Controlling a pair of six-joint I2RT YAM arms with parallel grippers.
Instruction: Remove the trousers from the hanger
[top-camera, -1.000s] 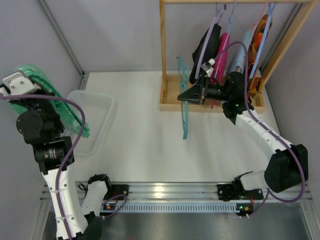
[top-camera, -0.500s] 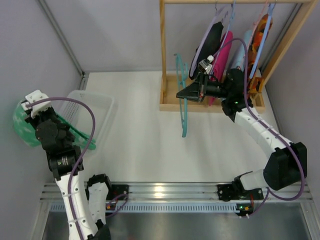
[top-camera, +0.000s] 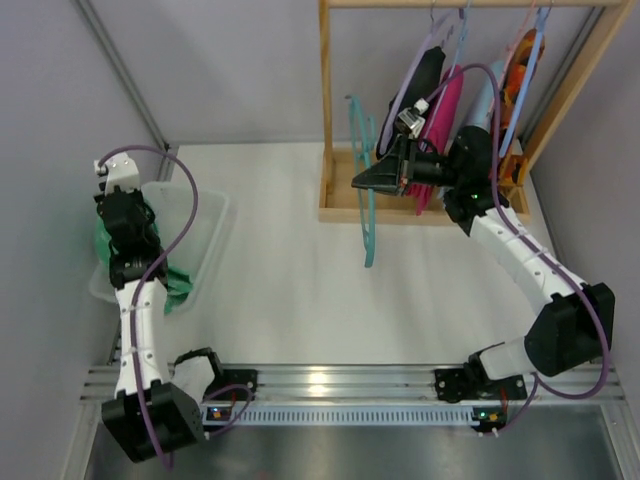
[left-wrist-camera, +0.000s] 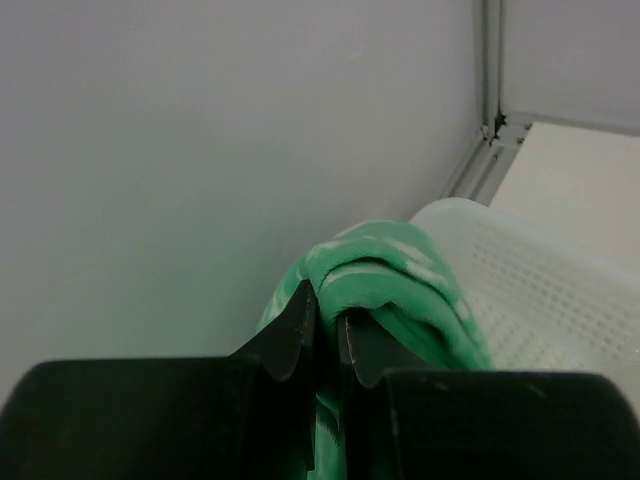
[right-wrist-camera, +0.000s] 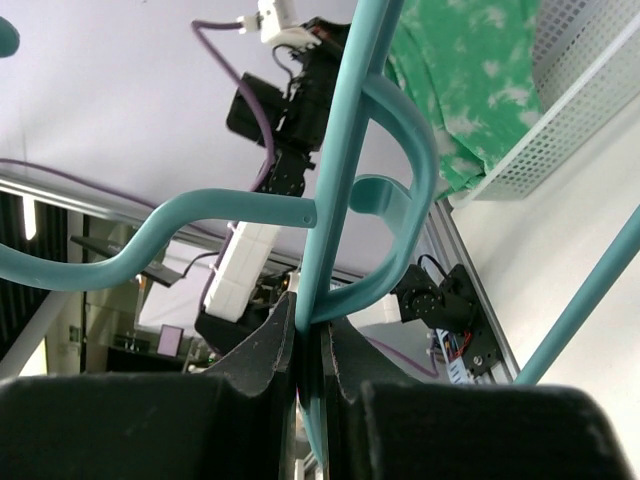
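My left gripper (top-camera: 113, 198) is shut on the mint-green patterned trousers (top-camera: 170, 282) and holds them over the clear plastic bin (top-camera: 205, 215) at the left. The cloth bulges over my fingertips in the left wrist view (left-wrist-camera: 385, 285), where my left gripper (left-wrist-camera: 328, 322) is pinched on it. My right gripper (top-camera: 362, 184) is shut on a bare teal hanger (top-camera: 368, 225), held beside the wooden rack (top-camera: 326, 110). The hanger bar (right-wrist-camera: 345, 170) runs between my right gripper's (right-wrist-camera: 310, 325) jaws. The black (top-camera: 425, 75), magenta pink (top-camera: 445, 105), light blue (top-camera: 488, 90) and orange patterned trousers (top-camera: 520, 65) hang on the rack.
The rack's wooden base (top-camera: 400, 212) stands at the back right of the white table. Grey walls close the left and the back. A metal rail (top-camera: 330, 385) with the arm bases runs along the near edge.
My left arm has swung down and right, bringing the green trousers from high at the left wall onto the bin. My right gripper has moved slightly up and back with the hanger.
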